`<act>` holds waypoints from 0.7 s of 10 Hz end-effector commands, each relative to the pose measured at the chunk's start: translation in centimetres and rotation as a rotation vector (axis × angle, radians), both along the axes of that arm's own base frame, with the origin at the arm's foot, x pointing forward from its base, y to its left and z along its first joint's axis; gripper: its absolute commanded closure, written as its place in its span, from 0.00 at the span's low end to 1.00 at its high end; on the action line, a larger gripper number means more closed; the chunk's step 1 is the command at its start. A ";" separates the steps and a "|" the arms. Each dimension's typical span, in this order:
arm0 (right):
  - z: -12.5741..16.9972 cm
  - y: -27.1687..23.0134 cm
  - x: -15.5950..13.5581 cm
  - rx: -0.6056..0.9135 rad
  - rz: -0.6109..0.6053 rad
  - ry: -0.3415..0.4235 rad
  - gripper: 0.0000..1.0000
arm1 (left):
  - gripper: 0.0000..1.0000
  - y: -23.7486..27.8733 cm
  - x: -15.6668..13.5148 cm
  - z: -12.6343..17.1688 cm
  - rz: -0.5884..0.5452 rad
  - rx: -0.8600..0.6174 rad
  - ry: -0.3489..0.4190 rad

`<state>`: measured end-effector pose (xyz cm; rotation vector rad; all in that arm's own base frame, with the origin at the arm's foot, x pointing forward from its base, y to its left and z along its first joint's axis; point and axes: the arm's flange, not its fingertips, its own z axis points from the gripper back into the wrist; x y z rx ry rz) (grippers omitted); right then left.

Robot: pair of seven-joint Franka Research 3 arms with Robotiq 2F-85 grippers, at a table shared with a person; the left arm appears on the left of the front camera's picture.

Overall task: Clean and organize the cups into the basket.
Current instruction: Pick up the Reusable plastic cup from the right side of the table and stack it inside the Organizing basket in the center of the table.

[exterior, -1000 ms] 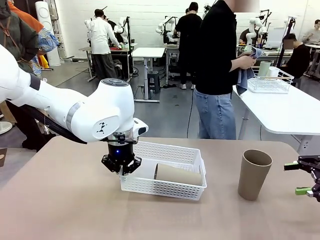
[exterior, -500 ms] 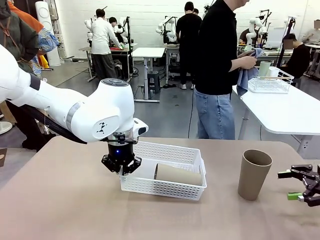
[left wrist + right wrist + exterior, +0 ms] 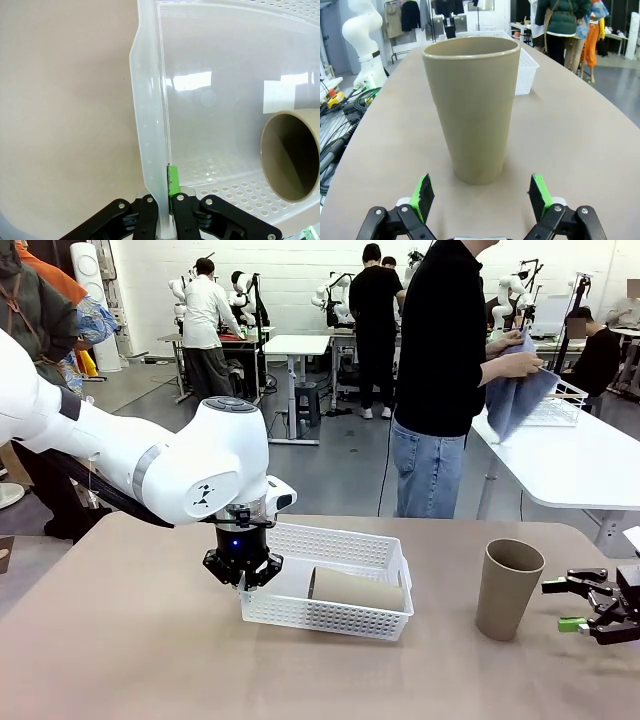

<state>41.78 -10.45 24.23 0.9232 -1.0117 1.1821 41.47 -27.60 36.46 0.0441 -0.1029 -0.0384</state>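
A tan cup (image 3: 508, 588) stands upright on the table, right of the white lattice basket (image 3: 372, 552). Another tan cup (image 3: 356, 590) lies on its side inside the basket. My left gripper (image 3: 242, 568) is shut on the basket's left wall (image 3: 149, 130), and the lying cup's open mouth (image 3: 292, 156) shows at the right of that view. My right gripper (image 3: 558, 606) is open, just right of the standing cup. In the right wrist view the cup (image 3: 472, 105) stands ahead of the green pads (image 3: 424, 196), not between them.
A person at the far side holds a blue cloth (image 3: 518, 392) by a second white table (image 3: 570, 455) with a wire rack (image 3: 560, 405). The basket (image 3: 525, 65) lies behind the standing cup in the right wrist view. Bare tabletop (image 3: 130, 640) lies to the left.
My right gripper has moved left, closer to the standing cup, still open. The person has spread out the blue cloth. My left arm and the basket have stayed put.
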 end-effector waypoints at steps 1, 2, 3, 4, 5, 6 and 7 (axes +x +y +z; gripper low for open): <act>0.0 1.3 1.1 0.028 -0.004 0.017 0.00 | 1.00 -0.2 0.0 0.1 0.003 0.004 -0.009; -0.1 2.2 1.5 0.029 0.004 0.020 0.00 | 1.00 -0.2 0.0 0.1 0.003 0.004 -0.009; -0.2 3.1 1.8 0.024 0.016 0.019 0.00 | 1.00 -0.2 0.0 0.1 0.003 0.004 -0.009; -0.3 3.9 2.1 0.020 0.025 0.022 0.00 | 1.00 -0.2 0.0 0.1 0.003 0.004 -0.009; -0.5 4.6 2.3 0.020 0.035 0.029 0.00 | 1.00 -0.2 0.0 0.1 0.003 0.004 -0.009; -0.6 5.2 2.4 0.018 0.043 0.031 0.00 | 1.00 -0.2 0.0 0.1 0.003 0.004 -0.009; -0.6 5.8 2.5 0.024 0.054 0.035 0.00 | 1.00 -0.2 0.0 0.1 0.003 0.004 -0.009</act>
